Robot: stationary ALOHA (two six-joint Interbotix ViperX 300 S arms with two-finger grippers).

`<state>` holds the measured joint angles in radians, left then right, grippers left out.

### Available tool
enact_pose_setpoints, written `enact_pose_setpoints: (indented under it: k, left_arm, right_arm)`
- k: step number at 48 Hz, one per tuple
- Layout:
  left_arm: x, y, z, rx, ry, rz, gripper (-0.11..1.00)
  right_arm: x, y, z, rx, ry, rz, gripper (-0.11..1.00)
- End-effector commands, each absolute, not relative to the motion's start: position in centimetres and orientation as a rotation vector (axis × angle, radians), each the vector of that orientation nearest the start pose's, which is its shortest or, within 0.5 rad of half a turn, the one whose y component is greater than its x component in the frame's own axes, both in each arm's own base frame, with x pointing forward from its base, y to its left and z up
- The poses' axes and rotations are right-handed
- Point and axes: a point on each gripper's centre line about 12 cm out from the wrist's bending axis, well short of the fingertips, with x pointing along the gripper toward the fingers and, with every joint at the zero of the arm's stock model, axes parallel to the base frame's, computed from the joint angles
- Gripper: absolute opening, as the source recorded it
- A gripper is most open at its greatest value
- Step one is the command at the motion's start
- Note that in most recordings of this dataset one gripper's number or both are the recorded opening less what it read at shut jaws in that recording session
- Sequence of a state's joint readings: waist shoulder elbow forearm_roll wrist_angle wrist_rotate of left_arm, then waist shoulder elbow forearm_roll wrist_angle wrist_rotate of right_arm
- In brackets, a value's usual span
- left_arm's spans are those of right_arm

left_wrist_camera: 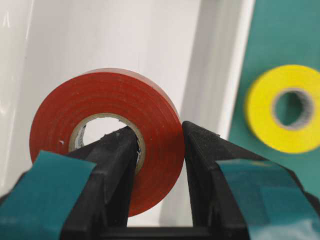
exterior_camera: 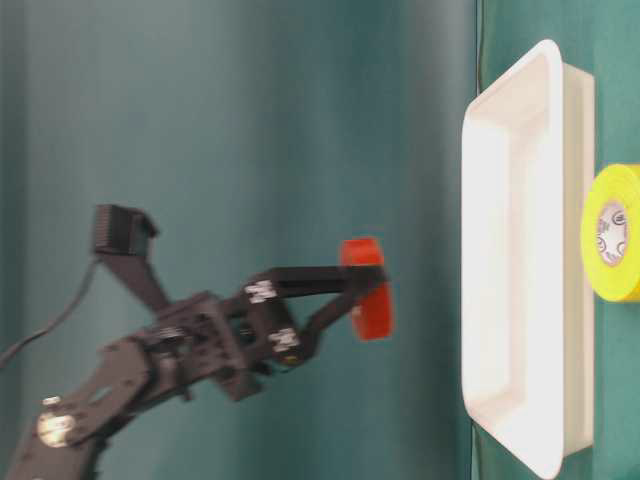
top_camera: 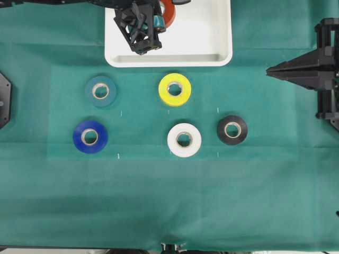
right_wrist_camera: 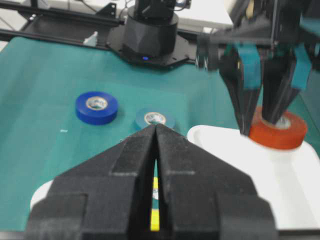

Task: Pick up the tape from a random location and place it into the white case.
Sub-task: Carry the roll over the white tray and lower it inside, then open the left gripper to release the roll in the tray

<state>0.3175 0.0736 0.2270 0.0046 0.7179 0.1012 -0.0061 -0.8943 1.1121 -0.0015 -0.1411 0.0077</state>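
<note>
Black, matte fingers [left_wrist_camera: 117, 160] with teal tape wrapped round their bases fill the bottom of the left wrist view — one pushed through the pale core of the tape [left_wrist_camera: 107, 132], the other pressed against its outer edge, so the left gripper [left_wrist_camera: 157, 150] pinches the ring's wall between them. Its orange-red band is glossy and faintly ribbed in layers; its lower arc is hidden behind the fingers.

Beyond the fingertips lies the smooth, shiny floor of the white case [left_wrist_camera: 150, 50], with its raised rim running past the right finger. From the table-level view the roll hangs clear of the tray's floor, though that picture is blurred. From overhead, the arm's black lattice covers most of the roll and only a red crescent shows above the tray.

Past the rim, to the right of the fingers, a yellow roll [left_wrist_camera: 286, 107] lies flat on the green cloth [left_wrist_camera: 280, 30], soft-focused. The cloth looks finely woven, with faint creases.

Right gripper [right_wrist_camera: 155, 131]: two blunt, grainy black wedges brought together with only a thin slit between them, holding nothing. Ahead of their tips sit a teal roll [right_wrist_camera: 155, 119] and a blue roll [right_wrist_camera: 96, 106], both flat rings. A white roll [top_camera: 184, 139] and a black roll [top_camera: 232, 129] lie on the cloth too; the white one is cut off by the wedges in the right wrist view.
</note>
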Motion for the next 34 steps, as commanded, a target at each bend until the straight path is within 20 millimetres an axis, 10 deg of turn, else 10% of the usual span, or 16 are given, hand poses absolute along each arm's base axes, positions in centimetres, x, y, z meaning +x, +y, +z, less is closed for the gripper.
enact_pose_setpoints:
  k: [1,34]
  left_arm:
    - [40.8,14.0,22.6,-0.066,1.002,0.252,0.24]
    - [41.8,16.2,15.5,-0.089,1.021,0.285,0.24]
  right_arm:
    - [21.7,-0.2,29.8,0.005,0.052,-0.008,0.0]
    - [21.8,-0.2,29.6,0.006,0.058,-0.008,0.0]
